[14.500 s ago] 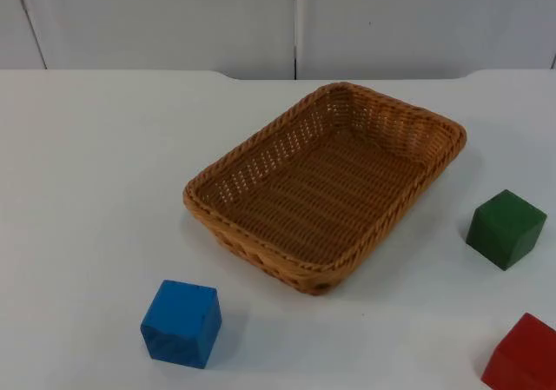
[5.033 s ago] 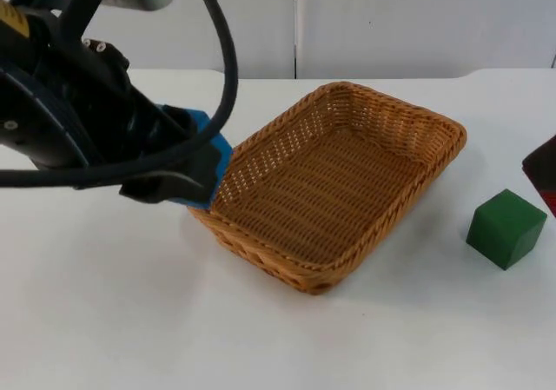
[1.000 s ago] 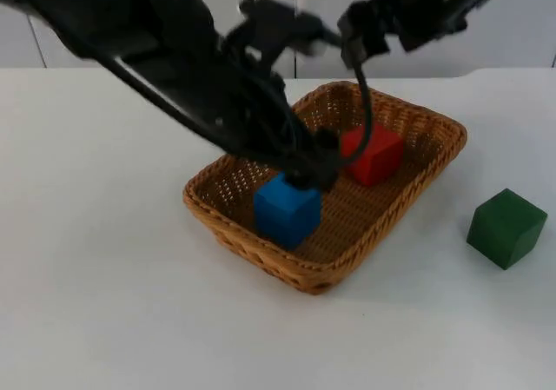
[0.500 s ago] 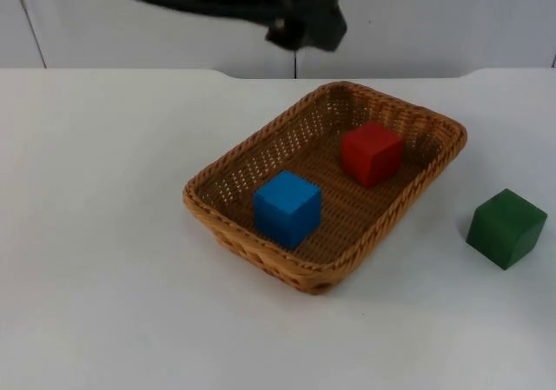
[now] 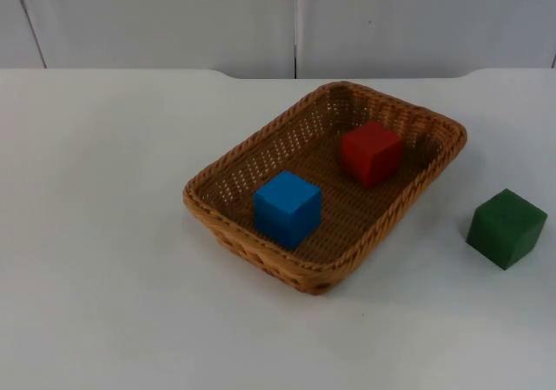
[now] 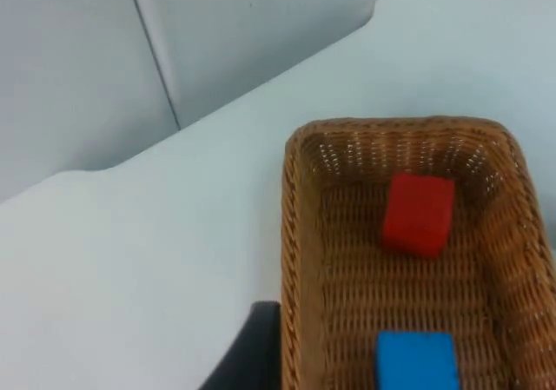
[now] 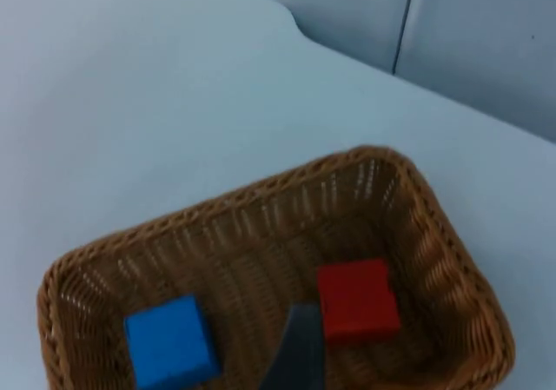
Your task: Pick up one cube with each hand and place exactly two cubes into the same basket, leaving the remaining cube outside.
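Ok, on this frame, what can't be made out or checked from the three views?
- Left gripper: a single dark fingertip beside the basket in the left wrist view, cut by the picture's edge; open or shut unknowable.
- Right gripper: same, one fingertip above the basket floor.
- Blue cube: cut off by the edge in the left wrist view.
- Red cube and green cube: their far faces are turned from the top camera.

Three cubes: blue cube (image 5: pixel 287 208), red cube (image 5: pixel 371 153), green cube (image 5: pixel 506 228); one basket (image 5: pixel 233 162).
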`<state>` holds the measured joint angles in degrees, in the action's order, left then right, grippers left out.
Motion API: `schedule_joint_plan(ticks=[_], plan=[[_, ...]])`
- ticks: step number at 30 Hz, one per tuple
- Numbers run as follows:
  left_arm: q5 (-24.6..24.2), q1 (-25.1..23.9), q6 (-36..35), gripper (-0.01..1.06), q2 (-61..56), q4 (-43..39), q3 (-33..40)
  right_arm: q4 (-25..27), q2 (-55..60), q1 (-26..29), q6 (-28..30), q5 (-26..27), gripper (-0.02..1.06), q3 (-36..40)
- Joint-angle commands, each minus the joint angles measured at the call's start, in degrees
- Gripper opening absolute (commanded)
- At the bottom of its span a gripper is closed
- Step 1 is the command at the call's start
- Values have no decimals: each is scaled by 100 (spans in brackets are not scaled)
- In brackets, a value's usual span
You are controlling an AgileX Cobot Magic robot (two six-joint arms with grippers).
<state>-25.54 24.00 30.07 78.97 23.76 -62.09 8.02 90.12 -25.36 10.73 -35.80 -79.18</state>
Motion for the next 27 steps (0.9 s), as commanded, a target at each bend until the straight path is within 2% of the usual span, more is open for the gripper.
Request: schedule_joint_plan(ticks=[1, 16, 27], plan=[[-71, -15, -35, 93, -189, -4, 111, 28, -221, 17, 51, 137, 72, 277], [-124, -15, -73, 93, -1045, 33, 840, 17, -1250, 17, 51, 439, 72, 1701], [-135, -15, -190, 93, -1967, 47, 1514, 128, -2467, 17, 51, 542, 72, 2607]])
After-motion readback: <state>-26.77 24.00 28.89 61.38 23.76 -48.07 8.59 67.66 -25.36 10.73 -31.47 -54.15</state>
